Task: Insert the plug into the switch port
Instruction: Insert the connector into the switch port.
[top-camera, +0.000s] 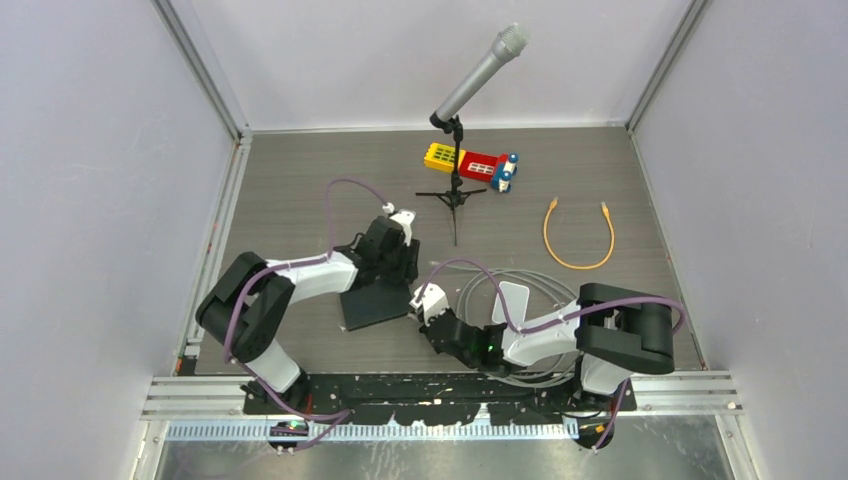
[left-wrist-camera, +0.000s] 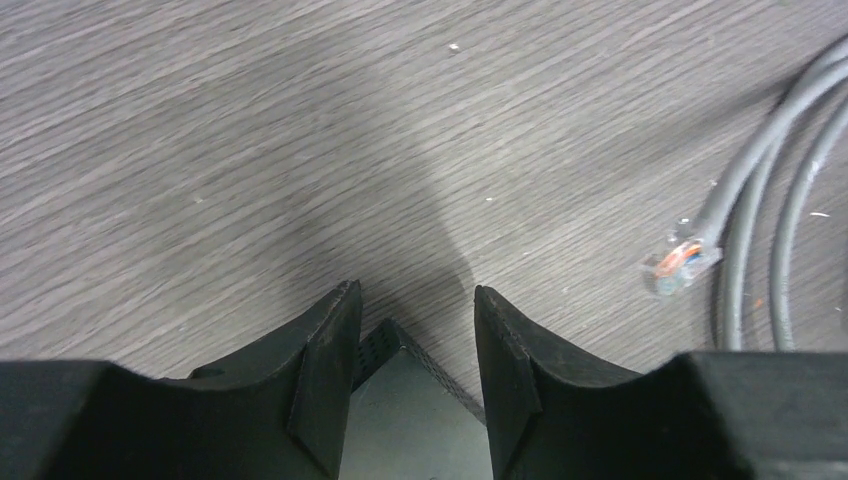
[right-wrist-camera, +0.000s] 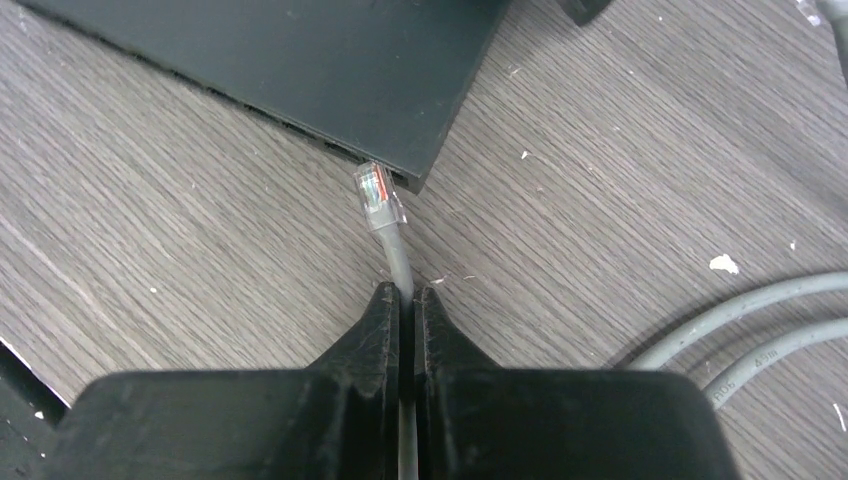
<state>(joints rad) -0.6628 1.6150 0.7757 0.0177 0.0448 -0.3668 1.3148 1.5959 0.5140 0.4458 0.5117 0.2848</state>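
Right gripper (right-wrist-camera: 407, 295), close to the table's (right-wrist-camera: 600, 150) near edge, is pinched shut on the grey cable (right-wrist-camera: 398, 255). Its plug (right-wrist-camera: 377, 195) sits right at the front corner of the black switch (right-wrist-camera: 300, 60). Farther back, the left gripper (left-wrist-camera: 415, 300) squeezes the switch's far corner.

A grey, wood-grained worktop (top-camera: 300, 170) fills the booth, shut in on three sides by plain pale walls (top-camera: 380, 60) with a faint lilac tint. Aluminium posts (top-camera: 203, 70) rise from its two far corners. Along its near edge runs a ribbed aluminium rail (top-camera: 680, 390). The light is soft and even, and shadows stay faint.
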